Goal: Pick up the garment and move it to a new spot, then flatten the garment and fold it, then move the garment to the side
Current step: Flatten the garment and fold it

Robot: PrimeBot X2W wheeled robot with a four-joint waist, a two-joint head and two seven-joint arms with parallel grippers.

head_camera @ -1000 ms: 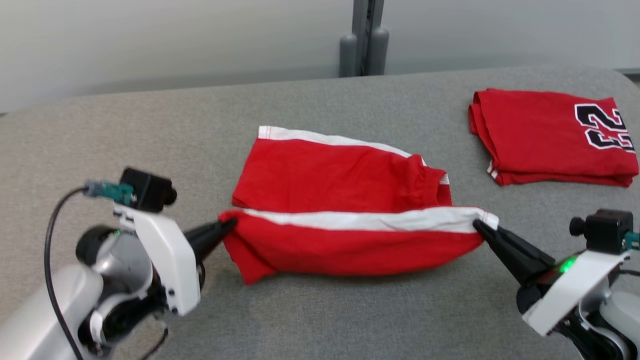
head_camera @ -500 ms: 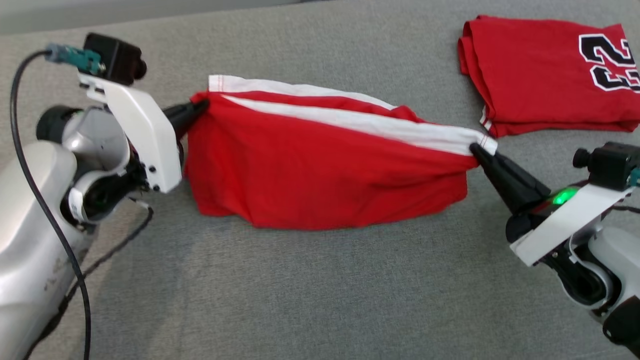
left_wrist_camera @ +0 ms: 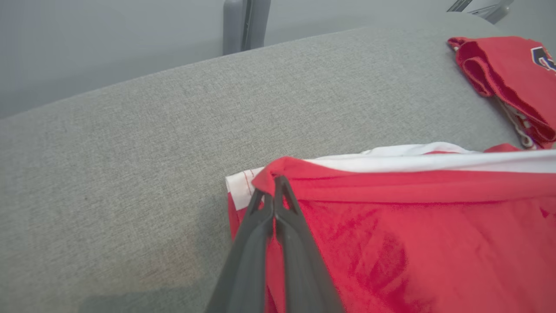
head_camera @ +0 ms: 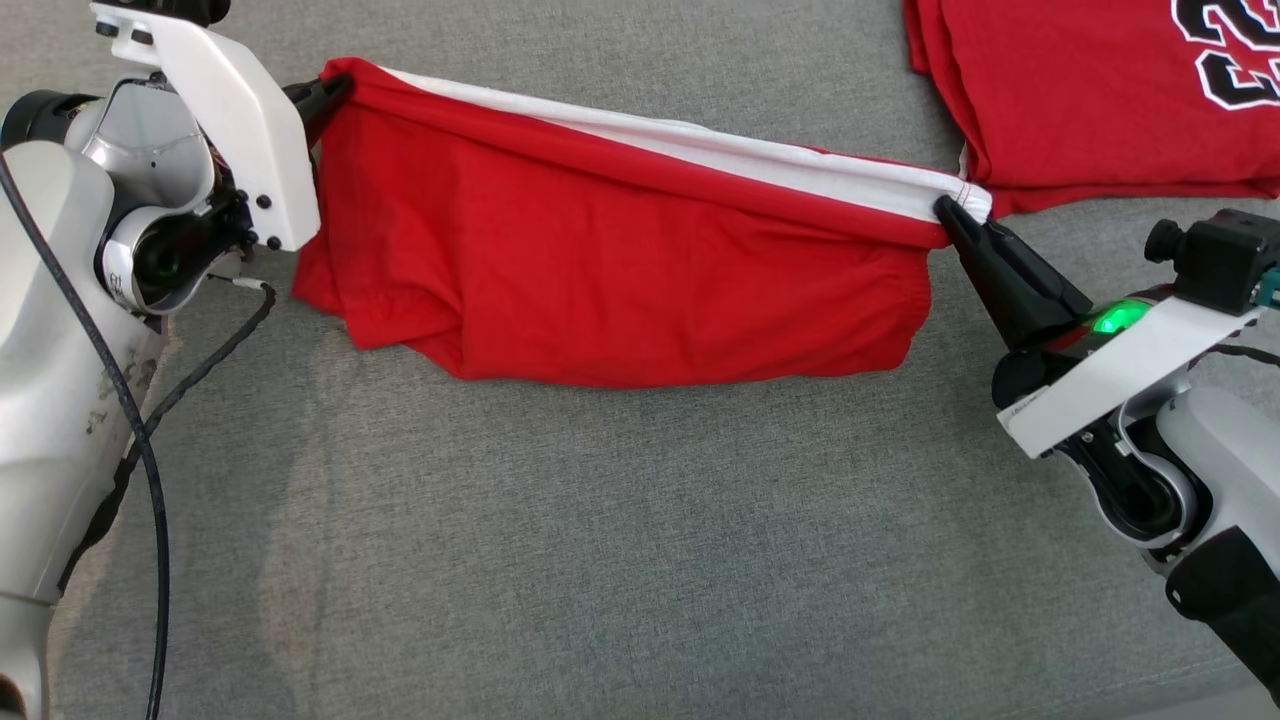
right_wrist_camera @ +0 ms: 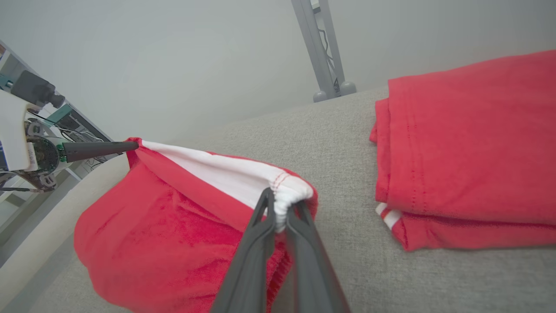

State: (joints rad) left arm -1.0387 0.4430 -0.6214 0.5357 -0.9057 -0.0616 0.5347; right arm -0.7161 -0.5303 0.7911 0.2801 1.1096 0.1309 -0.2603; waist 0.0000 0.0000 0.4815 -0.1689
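The garment (head_camera: 620,270) is a pair of red shorts with a white stripe, stretched between my two grippers above the grey surface, its lower part sagging onto the cloth. My left gripper (head_camera: 335,88) is shut on its left corner, seen close up in the left wrist view (left_wrist_camera: 276,182) with red fabric (left_wrist_camera: 412,226) hanging to the right. My right gripper (head_camera: 945,210) is shut on the white-striped right corner, which bunches between the fingertips in the right wrist view (right_wrist_camera: 281,204). The garment (right_wrist_camera: 173,226) droops there toward the left.
A folded red shirt (head_camera: 1090,90) with black-and-white numbers lies at the back right, close to the held right corner; the folded shirt (right_wrist_camera: 469,148) fills the right of the right wrist view. The grey padded surface (head_camera: 600,560) stretches wide in front. A grey post (left_wrist_camera: 245,24) stands behind.
Both grippers carried the garment's front edge down and back over its far half, so it now hangs taut between them. The head camera tilted down, shifting the whole picture.
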